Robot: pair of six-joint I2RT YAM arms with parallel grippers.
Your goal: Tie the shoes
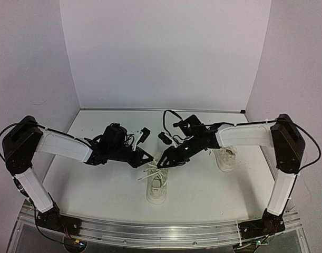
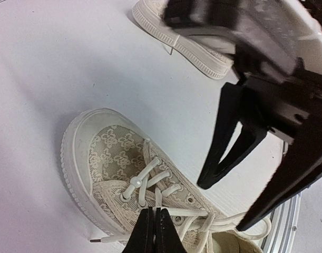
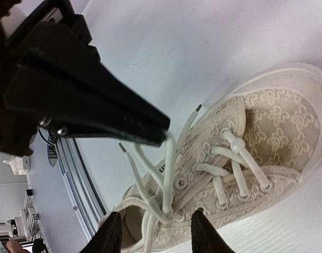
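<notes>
One cream shoe (image 1: 156,185) lies at the table's middle front, toe toward the arms, laces loose. It shows in the left wrist view (image 2: 105,153) and the right wrist view (image 3: 276,126). My left gripper (image 1: 150,156) is shut on a raised loop of its white lace (image 3: 168,168); its tip shows in the right wrist view (image 3: 161,133) and its own view (image 2: 154,213). My right gripper (image 1: 163,162) is open just above the shoe's collar, its fingers astride the lace crossing (image 3: 156,232). The second shoe (image 1: 225,156) lies to the right, under the right arm, also in the left wrist view (image 2: 176,37).
A metal rail (image 1: 161,232) runs along the table's near edge, close behind the shoe's heel (image 3: 76,168). White walls close the back and both sides. The two grippers are almost touching over the shoe.
</notes>
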